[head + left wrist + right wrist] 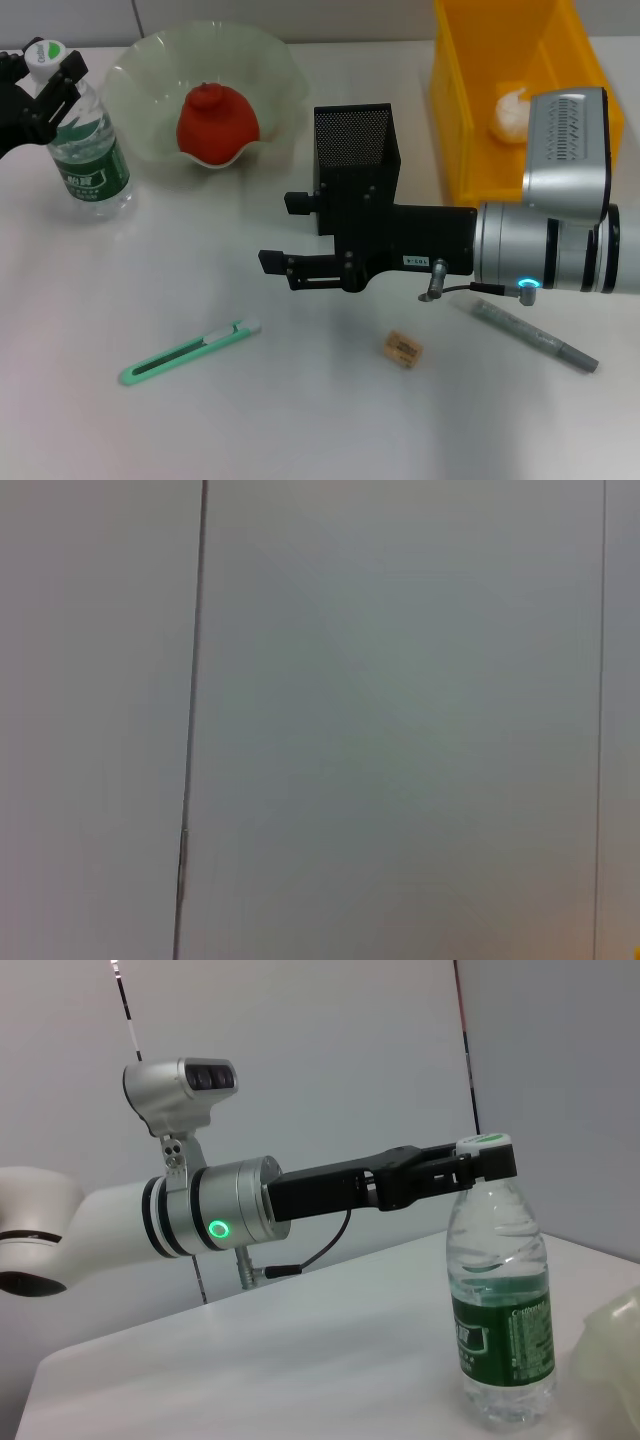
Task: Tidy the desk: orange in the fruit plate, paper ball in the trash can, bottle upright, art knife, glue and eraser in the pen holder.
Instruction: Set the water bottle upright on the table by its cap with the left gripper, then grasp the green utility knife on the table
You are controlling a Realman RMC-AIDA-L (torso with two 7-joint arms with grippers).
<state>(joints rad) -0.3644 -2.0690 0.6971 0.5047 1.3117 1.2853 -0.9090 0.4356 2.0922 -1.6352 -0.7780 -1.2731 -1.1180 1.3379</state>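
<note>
Nearest the head camera: green plastic art knife (190, 354), flat and slim, lying at a slant on the matte white desk (300, 420). Just right of it, a small tan block eraser (402, 348) with a printed label. Farther right, a grey glue (534, 335) stick, long and cylindrical, lying flat and partly under the right arm.

Right gripper (274, 232) hovers mid-desk, fingers spread apart, holding nothing. Black mesh pen holder (356, 150), square section, stands upright right behind it.

Bottle (88, 145) is upright at far left: clear ribbed plastic, green label, white cap. Left gripper (45, 70) is clamped on the cap/neck; right wrist view confirms the black fingers (486, 1165) at the cap.

Orange (216, 124) sits in the fruit plate (150, 80), a translucent pale green bowl with a wavy scalloped rim.

Crumpled white paper ball (513, 113) lies inside the trash can (460, 110), a glossy yellow rectangular plastic bin at the back right.

Left wrist view shows only a plain grey wall panel.
</note>
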